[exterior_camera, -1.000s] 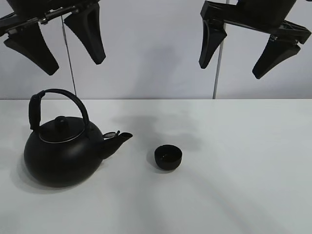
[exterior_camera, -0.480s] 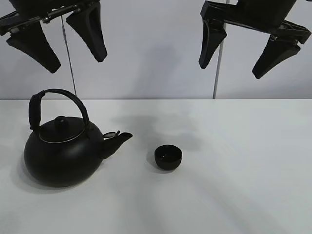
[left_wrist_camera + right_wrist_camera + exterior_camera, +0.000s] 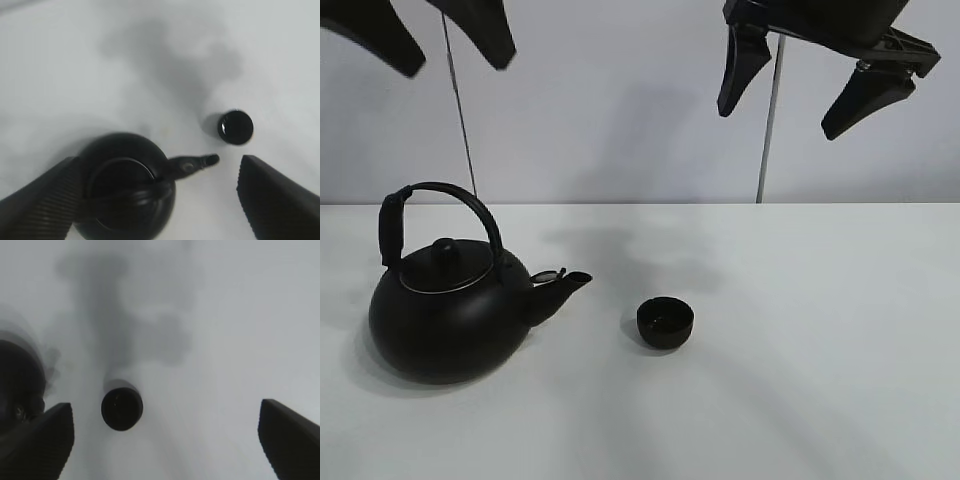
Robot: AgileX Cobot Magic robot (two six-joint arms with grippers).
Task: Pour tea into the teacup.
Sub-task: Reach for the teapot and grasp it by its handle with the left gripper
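Note:
A big round black kettle [image 3: 448, 318] with an arched handle stands on the white table at the left, its spout [image 3: 565, 285] pointing right. The tiny matte-black teacup [image 3: 665, 322] stands upright to the right of the spout, apart from it. Both show from above in the left wrist view, the kettle [image 3: 127, 190] and the teacup [image 3: 235, 127]; the teacup also shows in the right wrist view [image 3: 122, 408]. My left gripper [image 3: 440, 35] is open and empty, high above the kettle. My right gripper [image 3: 800, 85] is open and empty, high above the table right of the teacup.
The white table [image 3: 800, 350] runs to a pale back wall. Two thin vertical rods [image 3: 767, 130] stand at the table's back edge, one on each side of the middle.
Both grippers have risen; the left one is now mostly out of the top of the exterior view. The kettle and the teacup have not moved.

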